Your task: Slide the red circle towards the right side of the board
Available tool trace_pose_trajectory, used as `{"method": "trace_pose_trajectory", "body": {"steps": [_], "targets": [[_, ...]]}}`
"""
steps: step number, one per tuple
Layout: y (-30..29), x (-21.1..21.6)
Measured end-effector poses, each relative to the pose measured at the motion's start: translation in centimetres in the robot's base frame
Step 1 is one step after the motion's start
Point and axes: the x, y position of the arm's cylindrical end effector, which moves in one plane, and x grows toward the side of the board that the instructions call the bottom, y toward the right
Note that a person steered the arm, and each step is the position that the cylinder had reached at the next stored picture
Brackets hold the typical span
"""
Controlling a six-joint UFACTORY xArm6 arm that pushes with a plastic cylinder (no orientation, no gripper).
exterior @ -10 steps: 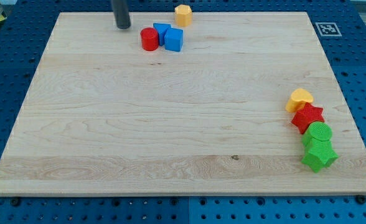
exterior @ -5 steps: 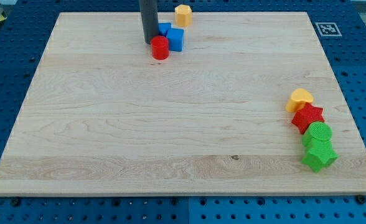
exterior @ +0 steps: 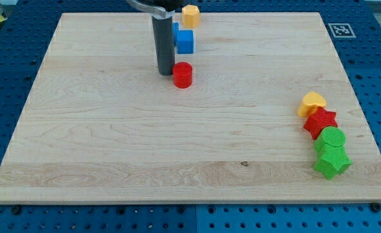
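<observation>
The red circle point(exterior: 183, 75) lies on the wooden board point(exterior: 113, 142), upper middle of the view. My tip point(exterior: 164, 72) stands just to its left, touching or nearly touching it. Behind the rod are two blue blocks: a blue cube point(exterior: 184, 41) and another blue block point(exterior: 175, 28) partly hidden by the rod.
An orange block point(exterior: 190, 15) sits at the board's top edge. At the view's right a yellow heart point(exterior: 311, 103), a red star point(exterior: 321, 122), a green circle point(exterior: 333, 138) and a green star point(exterior: 332, 161) form a touching column. A marker tag point(exterior: 341, 30) is at the top right corner.
My tip moved down and right across the view, pushing the red circle away from the blue blocks, down and to the right. The blue blocks shifted slightly right; the other blocks stayed put.
</observation>
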Motion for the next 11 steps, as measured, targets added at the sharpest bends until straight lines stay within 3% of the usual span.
{"method": "trace_pose_trajectory", "body": {"steps": [2,4,6,9,11], "targets": [[1.3,3.5],[4.0,3.4],[4.9,0.9],[15.4,-0.5],[18.0,-2.1]]}}
